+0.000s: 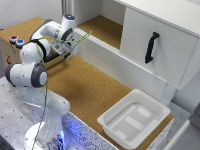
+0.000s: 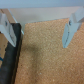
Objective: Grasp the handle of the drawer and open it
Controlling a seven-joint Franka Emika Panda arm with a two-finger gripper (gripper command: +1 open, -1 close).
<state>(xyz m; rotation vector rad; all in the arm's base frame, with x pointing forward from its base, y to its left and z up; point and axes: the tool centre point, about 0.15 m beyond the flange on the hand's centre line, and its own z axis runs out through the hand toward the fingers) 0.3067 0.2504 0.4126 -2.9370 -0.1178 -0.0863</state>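
The drawer sits in the upper right of the exterior view. It is a big white box with a flat, smooth front. The handle is a thin black bar on that front. It stands upright and bends out a little. It is much smaller than the white front.

The arm is on the left side of that view, well apart from the drawer. The gripper points down over the brown cork top. It is near a cardboard box at the upper left. In the wrist view the gripper is spread wide, with one finger at each side and only cork between them. It holds nothing.

A white tray lies at the lower right, below the drawer. It is not part of the job.

The handle looks hard and stiff, so it likely will not bend or break. It may be a bit slick. The best place to grab is probably the middle of the bar, where it seems to stand off the front. The fingers should go one on each side of it. The white front is too smooth to grip. The drawer looks big, so it may need a slow, straight pull. The grasp is not yet made.
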